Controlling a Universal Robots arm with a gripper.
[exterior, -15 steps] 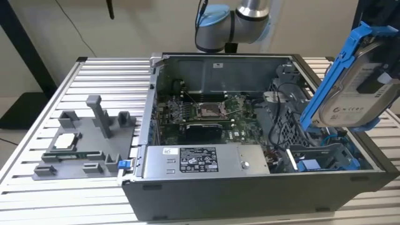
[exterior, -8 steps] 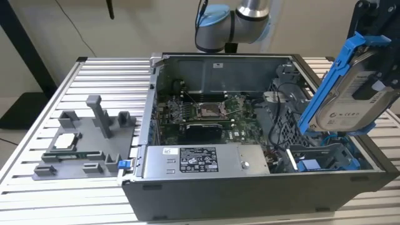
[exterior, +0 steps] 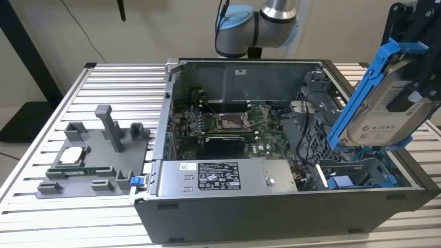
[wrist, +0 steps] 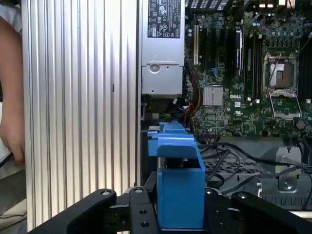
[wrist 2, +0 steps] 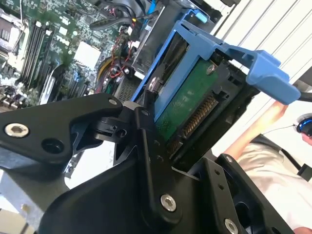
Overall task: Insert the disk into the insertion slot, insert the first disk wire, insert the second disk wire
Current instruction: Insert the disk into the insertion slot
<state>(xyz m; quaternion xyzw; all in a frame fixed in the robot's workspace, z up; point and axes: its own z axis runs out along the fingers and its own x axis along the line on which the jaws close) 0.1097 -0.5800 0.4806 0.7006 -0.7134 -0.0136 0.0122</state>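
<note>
One disk [exterior: 386,118] above insertion slot [exterior: 356,174]

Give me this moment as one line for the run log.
end effector: shut on disk | disk: tilted over insertion slot, not seated | computer case: open

The silver-grey tubular robot arm [exterior: 269,23] carried rounded light-blue joint caps. Its matte black gripper [wrist: 176,209] had flat jointed links fastened with small silver screws.
</note>
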